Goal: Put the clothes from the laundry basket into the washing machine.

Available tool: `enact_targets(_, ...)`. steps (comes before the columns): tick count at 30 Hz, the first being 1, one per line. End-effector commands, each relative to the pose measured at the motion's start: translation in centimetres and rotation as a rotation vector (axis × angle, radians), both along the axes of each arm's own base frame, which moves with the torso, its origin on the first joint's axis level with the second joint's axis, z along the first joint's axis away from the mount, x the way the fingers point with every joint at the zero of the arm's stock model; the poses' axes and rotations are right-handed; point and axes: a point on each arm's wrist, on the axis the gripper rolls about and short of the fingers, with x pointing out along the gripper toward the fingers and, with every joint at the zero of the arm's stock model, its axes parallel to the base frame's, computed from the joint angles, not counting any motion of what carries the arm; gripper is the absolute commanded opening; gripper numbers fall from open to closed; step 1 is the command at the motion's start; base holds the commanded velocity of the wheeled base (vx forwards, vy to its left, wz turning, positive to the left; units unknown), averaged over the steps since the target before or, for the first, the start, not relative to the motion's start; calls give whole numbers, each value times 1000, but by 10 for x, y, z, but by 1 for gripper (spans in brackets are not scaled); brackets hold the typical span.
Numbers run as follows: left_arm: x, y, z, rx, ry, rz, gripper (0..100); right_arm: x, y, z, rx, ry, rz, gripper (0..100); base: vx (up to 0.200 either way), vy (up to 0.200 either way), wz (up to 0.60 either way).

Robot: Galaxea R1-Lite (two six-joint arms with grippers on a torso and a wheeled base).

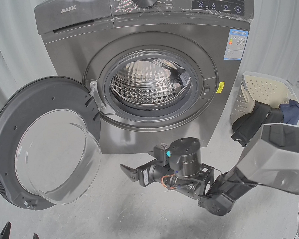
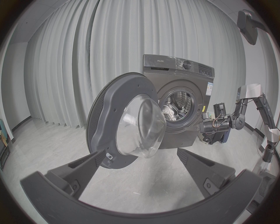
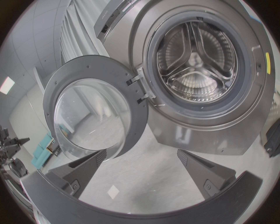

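Black garment hangs over the near rim of the basket, its long axis running from inside the basket down and out over the rim. A blue garment touches its far end, bunched in the basket corner. We judge nothing is loaded yet: the drum of the washing machine looks bare.

Right gripper hovers low in front of the machine, fingers spread wide, nothing between them. It points toward the open door, so the clothes lie behind it, back past its wrist and beside its own forearm. The drum mouth is off to one side of it and above.

Left gripper is also released and empty. From it the basket is well apart, beyond the door and the whole front of the machine.

Our judgement: the right arm is nearer. The coming move turns on swinging that gripper round to face the basket, then closing across the draped black garment at the rim. A lengthwise grip may slide off.
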Motion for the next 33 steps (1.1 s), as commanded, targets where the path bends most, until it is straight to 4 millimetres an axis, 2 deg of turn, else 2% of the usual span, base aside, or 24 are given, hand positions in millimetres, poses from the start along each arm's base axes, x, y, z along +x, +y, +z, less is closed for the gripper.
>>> enact_targets(1,0,0,-5,0,3,2,100,-2,-56,43,-47,-115,-78,100,0,0,0)
enact_targets(5,0,0,-5,0,1,2,100,-27,-109,73,-46,-174,-142,100,0,0,0)
enact_targets(9,0,0,-5,0,1,2,100,-74,-168,93,-23,-210,-210,100,0,0,0)
enact_targets(11,0,0,-5,0,1,0,100,-88,-188,96,-20,-220,-247,100,0,0,0)
enact_targets(12,0,0,-5,0,1,3,100,-98,-205,96,-22,-224,-282,100,0,0,0)
enact_targets(13,0,0,-5,0,1,3,100,-98,-205,96,-22,-224,-282,100,0,0,0)
enact_targets(14,0,0,-5,1,1,3,100,-115,-225,92,-42,-230,-324,100,0,0,0)
enact_targets(15,0,0,-5,0,1,3,100,-122,-233,89,-54,-232,-341,100,0,0,0)
enact_targets(20,0,0,-5,0,1,3,100,-158,-263,76,-68,-233,-403,100,0,0,0)
enact_targets(21,0,0,-5,0,1,3,100,-172,-271,76,-47,-253,-417,100,0,0,0)
enact_targets(23,0,0,-5,0,1,2,100,-186,-278,75,-28,-278,-435,100,0,0,0)
enact_targets(24,0,0,-5,0,1,2,100,-186,-278,75,-28,-278,-435,100,0,0,0)
enact_targets(28,0,0,-5,-2,1,2,100,-216,-297,71,-49,-275,-529,100,0,0,0)
enact_targets(29,0,0,-5,-2,1,2,100,-217,-298,71,-49,-276,-533,100,0,0,0)
enact_targets(30,0,0,-5,-2,1,2,100,-231,-304,67,-61,-283,-565,100,0,0,0)
enact_targets(33,0,0,-5,-2,1,2,100,-245,-309,56,-93,-245,-581,100,0,0,0)
